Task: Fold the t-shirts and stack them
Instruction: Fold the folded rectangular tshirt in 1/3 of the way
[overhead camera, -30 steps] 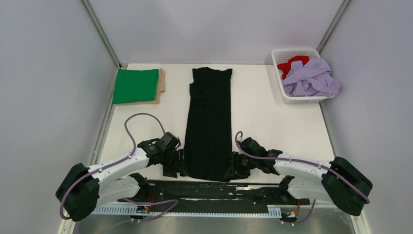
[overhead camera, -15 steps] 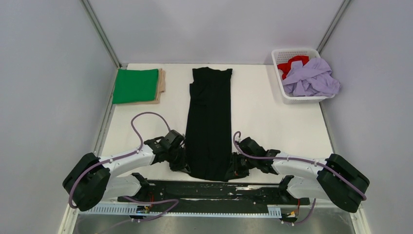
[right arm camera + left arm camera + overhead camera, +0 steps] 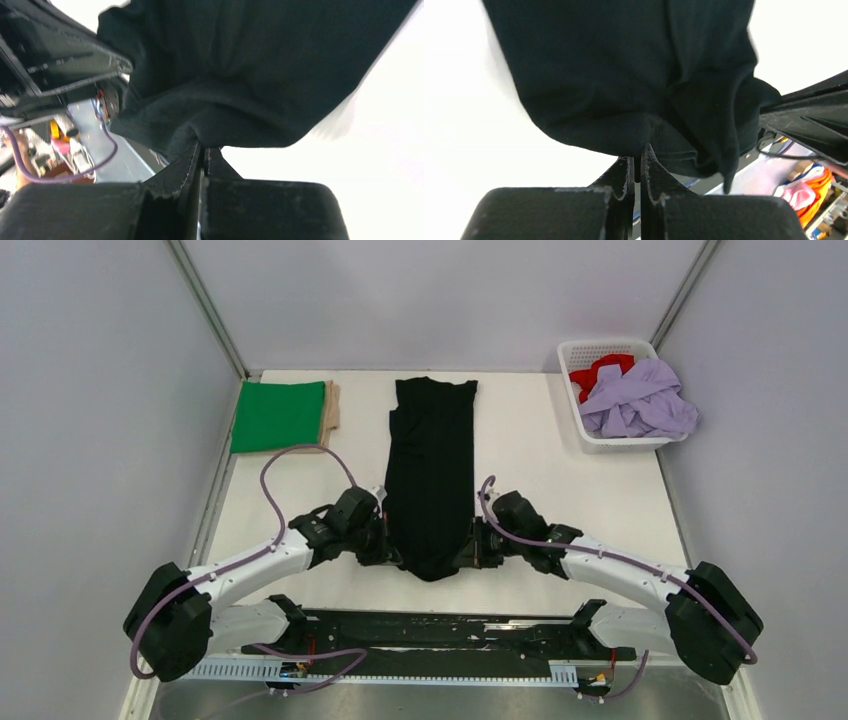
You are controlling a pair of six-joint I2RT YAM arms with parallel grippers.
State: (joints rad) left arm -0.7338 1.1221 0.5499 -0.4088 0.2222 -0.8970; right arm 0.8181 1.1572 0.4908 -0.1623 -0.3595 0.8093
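The top view looks down from above and behind the arms, taking in the whole bench [image 3: 600, 490]. The wrist views sit very close behind the left gripper [image 3: 638, 162] and right gripper [image 3: 204, 152], facing inward from opposite sides. All three share the near hem of the black tee [image 3: 432, 460].

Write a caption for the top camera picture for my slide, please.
Left end effector and right end effector pinch the black t-shirt by its near hem over the table.
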